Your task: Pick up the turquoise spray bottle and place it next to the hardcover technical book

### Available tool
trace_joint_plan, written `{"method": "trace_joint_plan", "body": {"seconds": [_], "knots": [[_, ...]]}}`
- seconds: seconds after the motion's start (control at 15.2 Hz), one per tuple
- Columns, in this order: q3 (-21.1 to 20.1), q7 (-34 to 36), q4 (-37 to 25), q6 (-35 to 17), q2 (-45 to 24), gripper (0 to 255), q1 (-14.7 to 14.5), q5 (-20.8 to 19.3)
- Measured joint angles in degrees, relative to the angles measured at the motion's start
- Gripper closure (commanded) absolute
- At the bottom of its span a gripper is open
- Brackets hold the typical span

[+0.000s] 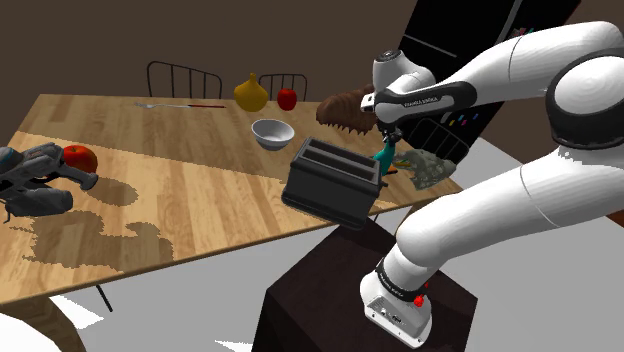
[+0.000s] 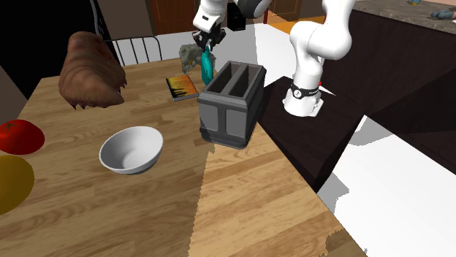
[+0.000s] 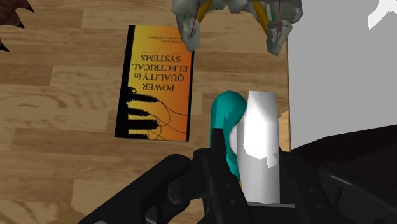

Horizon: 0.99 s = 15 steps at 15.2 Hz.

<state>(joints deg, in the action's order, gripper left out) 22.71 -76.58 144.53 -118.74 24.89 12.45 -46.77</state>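
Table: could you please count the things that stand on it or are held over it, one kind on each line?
2 round red fruits
1 yellow gourd
1 white bowl
1 dark toaster
1 orange book
1 turquoise spray bottle, clasped in the gripper
1 brown shaggy thing
1 grey-green clawed figure
1 grey tool
Total: 10; the thin cutlery is not counted.

Bright, flat light; dark, jagged-edged shadows across the pale wooden table.
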Motion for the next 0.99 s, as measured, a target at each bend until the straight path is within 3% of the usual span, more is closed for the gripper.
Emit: {"method": "trace_joint_plan", "body": {"seconds": [0.99], "knots": [[2.03,7.40,4.05,-11.67,-7.10,255,0.94,-5.26]]}}
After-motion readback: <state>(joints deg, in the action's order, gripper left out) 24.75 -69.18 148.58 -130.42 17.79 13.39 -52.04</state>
